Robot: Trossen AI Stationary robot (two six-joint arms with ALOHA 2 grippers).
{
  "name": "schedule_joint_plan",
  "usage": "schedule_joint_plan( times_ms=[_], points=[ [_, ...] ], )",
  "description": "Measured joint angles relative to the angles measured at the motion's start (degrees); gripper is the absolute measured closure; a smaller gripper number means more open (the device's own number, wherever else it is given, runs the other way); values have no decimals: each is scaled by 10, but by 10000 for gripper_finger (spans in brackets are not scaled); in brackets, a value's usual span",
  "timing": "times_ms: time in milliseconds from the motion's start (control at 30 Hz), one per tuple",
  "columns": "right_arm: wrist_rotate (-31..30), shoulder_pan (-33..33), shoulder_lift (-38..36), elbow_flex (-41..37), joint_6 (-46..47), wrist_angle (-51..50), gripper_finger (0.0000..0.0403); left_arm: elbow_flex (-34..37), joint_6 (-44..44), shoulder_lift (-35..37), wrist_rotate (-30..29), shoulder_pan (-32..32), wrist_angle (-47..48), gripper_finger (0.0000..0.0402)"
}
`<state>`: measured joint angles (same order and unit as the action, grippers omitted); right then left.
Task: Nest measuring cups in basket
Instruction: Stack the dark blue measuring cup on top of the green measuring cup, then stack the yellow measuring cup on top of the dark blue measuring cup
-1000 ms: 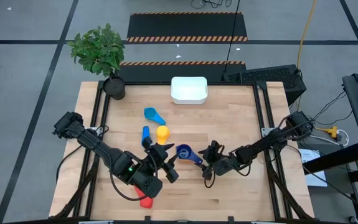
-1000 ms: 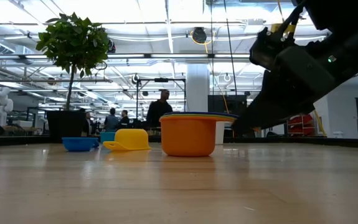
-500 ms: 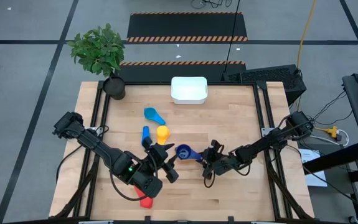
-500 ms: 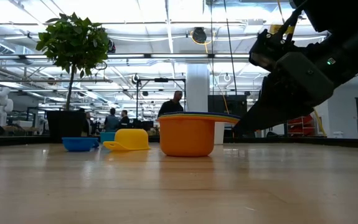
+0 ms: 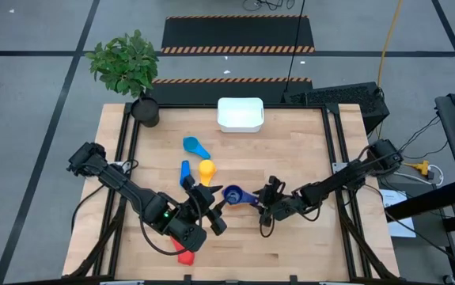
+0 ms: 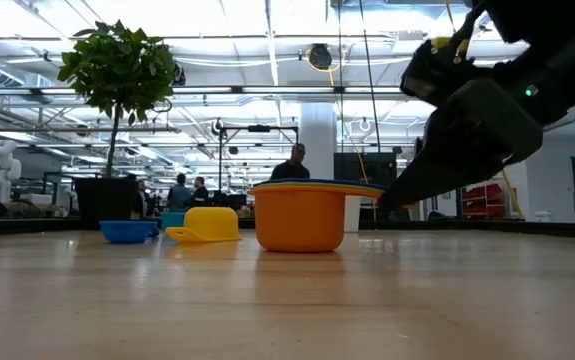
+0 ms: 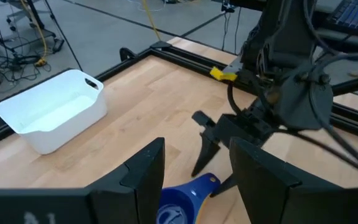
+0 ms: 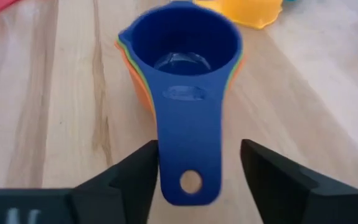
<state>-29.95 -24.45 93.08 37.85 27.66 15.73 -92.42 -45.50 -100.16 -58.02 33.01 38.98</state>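
A stack of nested measuring cups (image 5: 233, 194), dark blue on top and orange at the bottom (image 6: 300, 218), stands on the table's middle. Its blue handle (image 8: 190, 149) points at my right gripper (image 8: 194, 186). That gripper is open, one finger on each side of the handle's free end, with a gap showing on only one side. My left gripper (image 5: 214, 204) hovers open above the stack's left side, and the blue cup (image 7: 179, 208) shows between its fingers. Light blue (image 5: 196, 146), blue (image 5: 185, 170), yellow (image 5: 206, 168) and red (image 5: 184, 255) cups lie loose. The white basket (image 5: 240, 114) stands at the far edge.
A potted plant (image 5: 128, 67) stands at the table's far left corner. Black rails (image 5: 334, 150) run along the table's sides. Bare wood lies between the stack and the basket. People stand in the room beyond the table.
My right gripper has risen a little beside the stack's handle.
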Motion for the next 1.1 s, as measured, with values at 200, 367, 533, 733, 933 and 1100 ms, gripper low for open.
schedule_joint_plan(
  times_ms=[200, 367, 533, 733, 933, 1100],
  points=[
    [0, 3, -88, 0, -42, -106, 141, 0, -1, 0, 1, 0, 2, 220],
    [1, 3, -170, 0, -79, -180, 132, 1, 0, -12, 24, -3, 10, 220],
    [1, 3, -241, 0, -133, -217, 134, 1, -7, -31, 70, -13, 20, 220],
    [-1, 7, -309, 0, -208, -221, 137, 1, -16, -57, 116, -31, 55, 220],
    [-2, 12, -351, 0, -228, -223, 138, 0, -68, -100, 203, -56, 156, 220],
    [-2, 12, -365, 0, -228, -254, 138, 0, -99, -137, 274, -61, 233, 220]
  ],
)
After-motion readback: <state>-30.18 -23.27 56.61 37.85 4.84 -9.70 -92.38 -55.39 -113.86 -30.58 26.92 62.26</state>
